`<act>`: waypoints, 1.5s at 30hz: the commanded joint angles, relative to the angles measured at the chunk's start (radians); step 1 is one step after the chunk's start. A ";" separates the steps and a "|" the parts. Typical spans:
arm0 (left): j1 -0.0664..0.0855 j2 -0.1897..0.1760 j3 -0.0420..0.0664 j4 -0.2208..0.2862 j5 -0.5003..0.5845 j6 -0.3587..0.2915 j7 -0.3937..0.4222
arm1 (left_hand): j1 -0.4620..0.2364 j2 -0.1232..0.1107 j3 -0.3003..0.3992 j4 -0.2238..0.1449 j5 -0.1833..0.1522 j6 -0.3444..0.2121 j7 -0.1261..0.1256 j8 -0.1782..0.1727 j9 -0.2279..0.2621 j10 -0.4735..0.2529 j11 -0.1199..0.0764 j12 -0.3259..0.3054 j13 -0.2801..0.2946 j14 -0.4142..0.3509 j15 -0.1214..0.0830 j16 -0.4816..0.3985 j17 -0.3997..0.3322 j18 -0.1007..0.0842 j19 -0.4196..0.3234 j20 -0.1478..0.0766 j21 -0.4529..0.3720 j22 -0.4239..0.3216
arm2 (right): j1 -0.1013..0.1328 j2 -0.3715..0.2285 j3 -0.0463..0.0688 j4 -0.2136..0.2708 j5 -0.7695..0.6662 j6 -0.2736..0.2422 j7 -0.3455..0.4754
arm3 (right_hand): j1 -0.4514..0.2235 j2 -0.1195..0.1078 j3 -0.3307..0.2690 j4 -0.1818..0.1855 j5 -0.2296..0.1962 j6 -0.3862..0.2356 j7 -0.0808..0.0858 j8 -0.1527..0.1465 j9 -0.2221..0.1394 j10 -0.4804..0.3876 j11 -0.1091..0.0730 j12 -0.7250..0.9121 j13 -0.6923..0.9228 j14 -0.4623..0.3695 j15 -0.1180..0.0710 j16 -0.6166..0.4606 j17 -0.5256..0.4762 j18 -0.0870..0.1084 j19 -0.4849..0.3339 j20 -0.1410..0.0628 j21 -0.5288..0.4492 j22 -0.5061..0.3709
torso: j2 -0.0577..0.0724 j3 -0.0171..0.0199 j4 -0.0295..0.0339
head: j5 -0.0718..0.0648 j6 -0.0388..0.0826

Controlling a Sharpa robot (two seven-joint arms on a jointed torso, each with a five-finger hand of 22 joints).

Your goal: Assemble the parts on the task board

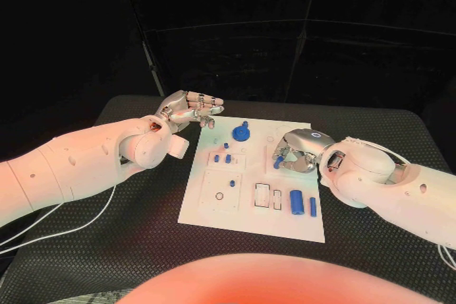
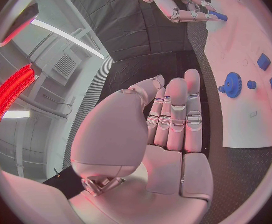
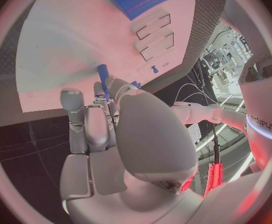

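Note:
The white task board point(image 1: 249, 215) lies mid-table. My right hand point(image 1: 301, 151) hovers over its far right part with curled fingers, pinching a slim blue peg point(image 1: 277, 163). The right wrist view shows that peg point(image 3: 103, 77) sticking out past the fingertips of the right hand point(image 3: 111, 129), close above the board point(image 3: 68, 50). My left hand point(image 1: 190, 109) is raised beside the board's far left corner, fingers stretched out and holding nothing. In the left wrist view the left hand point(image 2: 167, 129) is flat, with the blue gear point(image 2: 232, 83) on the board beyond it.
A blue gear point(image 1: 241, 132) stands at the board's far edge. Two short blue pegs point(image 1: 221, 157) sit in the left middle, and two blue cylinders point(image 1: 302, 202) lie near the right edge. Several open slots point(image 1: 261, 194) mark the board's centre. Black table point(image 1: 380, 251) surrounds it.

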 commanded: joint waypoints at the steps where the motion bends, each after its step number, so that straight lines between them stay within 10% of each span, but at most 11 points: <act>1: 0.002 0.000 0.001 0.000 0.004 0.010 0.002 | 0.001 0.003 0.000 -0.008 0.006 -0.005 0.001 -0.004 0.000 -0.006 0.003 0.006 -0.001 -0.007 -0.002 -0.005 -0.002 0.013 -0.003 0.001 -0.005 -0.001 | 0.002 -0.011 0.001 0.029 0.015 -0.063 0.019 | -0.020 0.001 0.017 -0.006 -0.002 0.006 0.004 -0.005 -0.001 0.053 -0.045 -0.007 0.000 0.015 -0.003 0.005 0.003 -0.007 -0.004 0.002 0.005 0.003 | 0.000 -0.0004 0.0000 | -0.001 0.000; 13: 0.001 0.002 0.001 -0.002 0.004 0.011 0.001 | 0.002 0.003 0.000 -0.009 0.006 -0.006 0.001 -0.003 0.000 -0.006 0.003 0.007 -0.001 -0.008 -0.002 -0.006 -0.002 0.013 -0.003 0.001 -0.005 -0.001 | 0.003 -0.039 0.044 0.142 0.049 -0.083 0.018 | -0.040 -0.008 0.036 -0.018 -0.006 0.008 0.003 -0.007 -0.001 0.055 -0.044 -0.015 0.000 0.016 -0.003 0.008 0.008 -0.008 -0.002 0.003 0.010 0.009 | 0.001 -0.0010 0.0020 | 0.003 0.000; 21: 0.001 0.007 0.001 -0.003 0.004 0.013 0.001 | 0.002 0.003 0.000 -0.009 0.006 -0.006 0.001 -0.003 0.000 -0.006 0.003 0.007 -0.001 -0.008 -0.002 -0.006 -0.002 0.013 -0.003 0.001 -0.005 -0.001 | 0.003 0.069 0.049 0.149 0.061 -0.074 0.050 | -0.049 -0.011 0.042 -0.023 -0.005 0.007 0.004 -0.008 -0.002 0.055 -0.043 -0.019 0.000 0.017 -0.003 0.010 0.010 -0.008 -0.001 0.003 0.012 0.012 | 0.003 -0.0011 0.0013 | 0.017 0.000; 34: 0.002 0.013 0.001 -0.004 0.004 0.013 0.003 | 0.003 0.003 0.001 -0.010 0.006 -0.006 0.002 -0.003 0.000 -0.007 0.003 0.007 -0.001 -0.008 -0.002 -0.006 -0.003 0.013 -0.003 0.001 -0.005 0.000 | 0.000 0.218 -0.045 0.069 0.015 -0.044 0.103 | -0.057 -0.012 0.048 -0.028 -0.004 0.005 0.005 -0.009 -0.002 0.054 -0.042 -0.022 0.000 0.017 -0.002 0.010 0.009 -0.008 -0.002 0.004 0.013 0.012 | 0.003 -0.0002 0.0005 | 0.040 0.000; 45: 0.002 0.019 0.001 -0.005 0.004 0.015 0.003 | 0.003 0.003 0.001 -0.010 0.006 -0.006 0.002 -0.003 0.000 -0.007 0.003 0.007 -0.001 -0.008 -0.002 -0.006 -0.003 0.013 -0.003 0.001 -0.005 0.000 | -0.006 0.263 -0.073 0.006 -0.006 -0.012 0.125 | -0.065 -0.015 0.053 -0.035 0.003 0.002 0.006 -0.010 -0.002 0.053 -0.041 -0.026 0.000 0.017 -0.001 0.012 0.010 -0.008 -0.004 0.005 0.013 0.012 | 0.001 0.0007 0.0002 | 0.047 0.000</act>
